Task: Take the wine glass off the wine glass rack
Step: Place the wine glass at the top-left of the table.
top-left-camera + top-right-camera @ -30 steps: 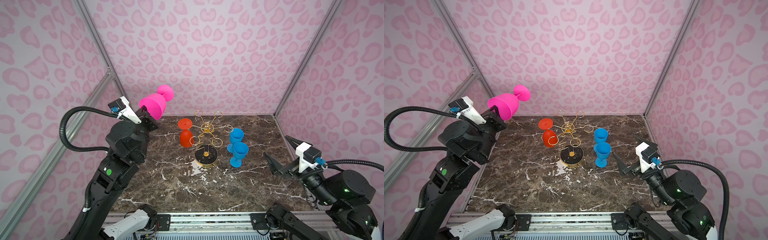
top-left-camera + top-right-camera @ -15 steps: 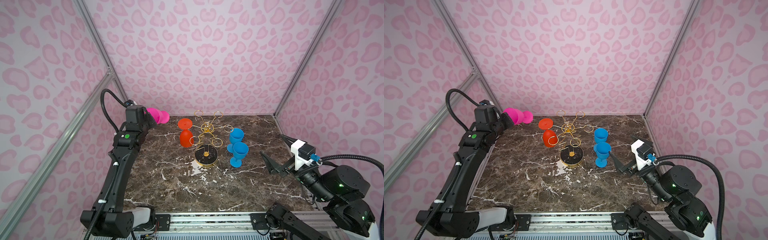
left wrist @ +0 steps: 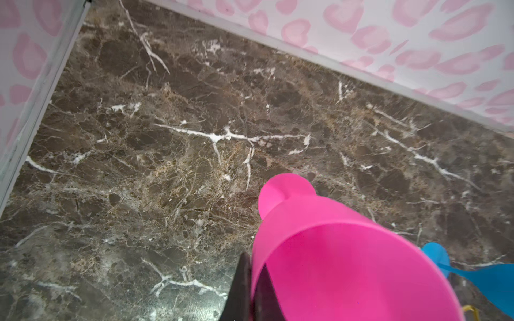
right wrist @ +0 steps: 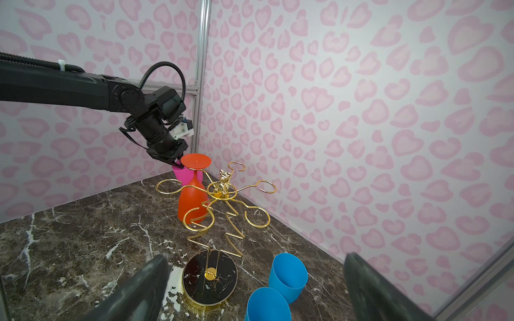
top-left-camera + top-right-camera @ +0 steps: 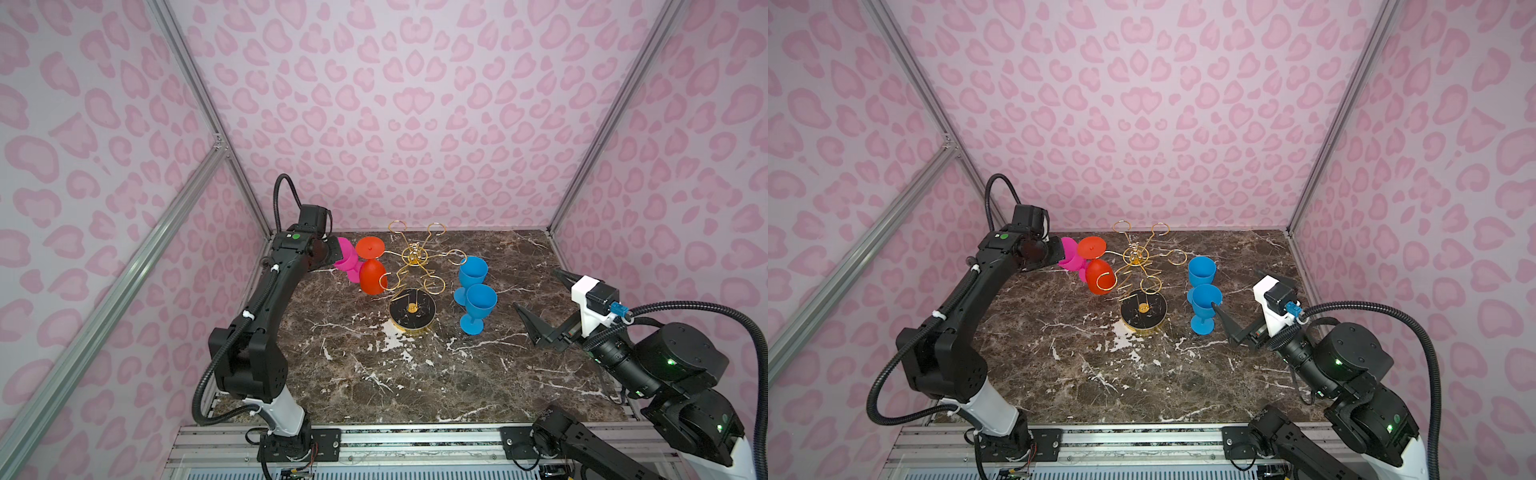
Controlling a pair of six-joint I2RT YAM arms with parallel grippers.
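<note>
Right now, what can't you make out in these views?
Left hand: fingers cut off by the left wrist view's bottom edge; too dark and small in both top views.
Pink wine glass foot: partly behind the orange wine glass in both top views; table contact unclear.
Front blue wine glass: stem and foot cut off by the right wrist view's bottom edge.
</note>
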